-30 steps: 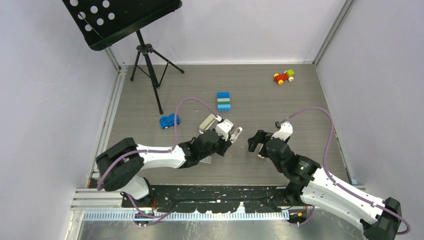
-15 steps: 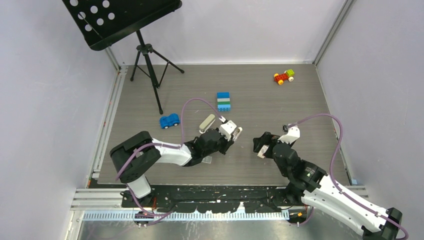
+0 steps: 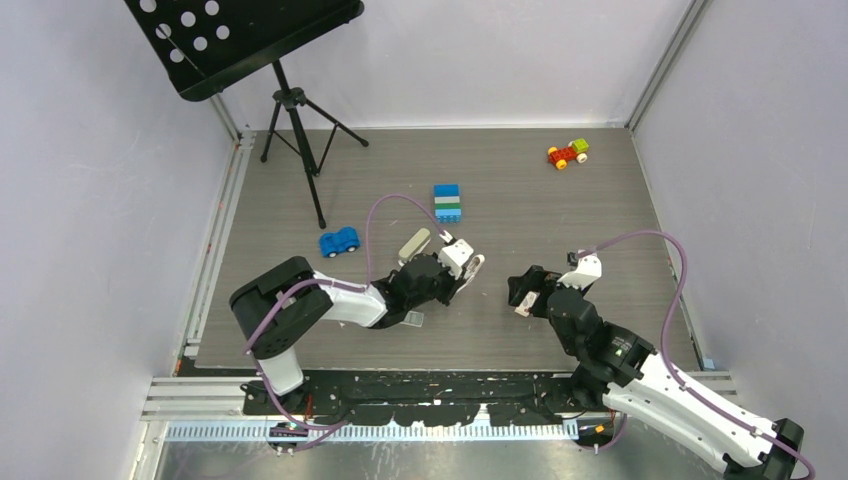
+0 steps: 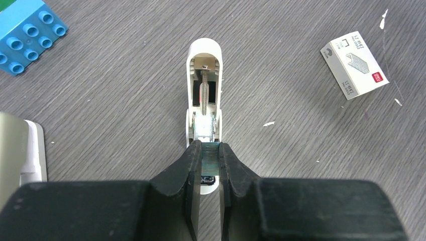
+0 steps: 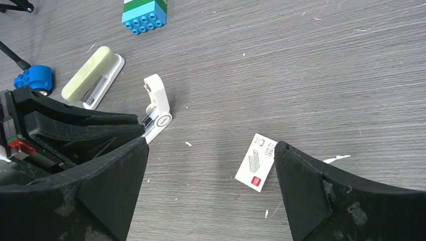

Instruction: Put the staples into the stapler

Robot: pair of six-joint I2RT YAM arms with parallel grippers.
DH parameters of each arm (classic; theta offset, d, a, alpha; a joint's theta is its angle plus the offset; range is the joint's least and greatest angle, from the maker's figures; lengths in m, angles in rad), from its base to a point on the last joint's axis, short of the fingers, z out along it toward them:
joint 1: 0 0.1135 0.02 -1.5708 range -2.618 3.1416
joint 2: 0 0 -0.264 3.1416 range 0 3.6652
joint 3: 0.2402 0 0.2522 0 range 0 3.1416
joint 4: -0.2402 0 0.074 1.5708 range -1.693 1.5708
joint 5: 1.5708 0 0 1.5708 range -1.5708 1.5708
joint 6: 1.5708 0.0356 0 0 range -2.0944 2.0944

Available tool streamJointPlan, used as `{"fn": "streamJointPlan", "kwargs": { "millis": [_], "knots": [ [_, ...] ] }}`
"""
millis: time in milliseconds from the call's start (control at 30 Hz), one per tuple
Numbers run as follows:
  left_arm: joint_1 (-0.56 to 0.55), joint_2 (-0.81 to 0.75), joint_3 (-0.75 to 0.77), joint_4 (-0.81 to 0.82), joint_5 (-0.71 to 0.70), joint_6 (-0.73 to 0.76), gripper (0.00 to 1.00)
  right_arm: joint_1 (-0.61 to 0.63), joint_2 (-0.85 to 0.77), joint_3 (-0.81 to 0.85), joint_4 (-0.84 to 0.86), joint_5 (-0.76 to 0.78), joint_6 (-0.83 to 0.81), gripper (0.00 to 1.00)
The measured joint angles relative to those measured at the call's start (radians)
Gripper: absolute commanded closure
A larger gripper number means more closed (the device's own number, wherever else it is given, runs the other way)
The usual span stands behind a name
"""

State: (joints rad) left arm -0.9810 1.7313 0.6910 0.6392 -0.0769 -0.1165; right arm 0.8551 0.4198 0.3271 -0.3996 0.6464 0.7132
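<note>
Two arms lean over the grey tabletop (image 3: 600, 210). The left jaws are clenched on the staples (image 4: 210, 159), a short silvery strip pinched between them just above the small white stapler, whose open channel shows a spring. Whether the strip touches that stapler cannot be told. Another stapler (image 3: 414, 243), beige on top with a white base, lies on the tabletop just left of the white one. A blue toy car (image 3: 339, 241) sits farther left, and a stack of blue, white and green bricks (image 3: 447, 202) lies beyond. The right jaws stand wide apart, released and holding nothing. A small white staple box (image 5: 260, 163) with a red mark lies flat on the tabletop below them.
</note>
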Motion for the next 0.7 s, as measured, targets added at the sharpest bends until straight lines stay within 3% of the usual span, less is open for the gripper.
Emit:
{"fn": "streamJointPlan", "kwargs": {
  "millis": [700],
  "knots": [
    [0.002, 0.003, 0.010, -0.002, 0.019, 0.023, 0.97, 0.000, -0.010, -0.008, -0.002, 0.001, 0.000, 0.00]
  ]
}}
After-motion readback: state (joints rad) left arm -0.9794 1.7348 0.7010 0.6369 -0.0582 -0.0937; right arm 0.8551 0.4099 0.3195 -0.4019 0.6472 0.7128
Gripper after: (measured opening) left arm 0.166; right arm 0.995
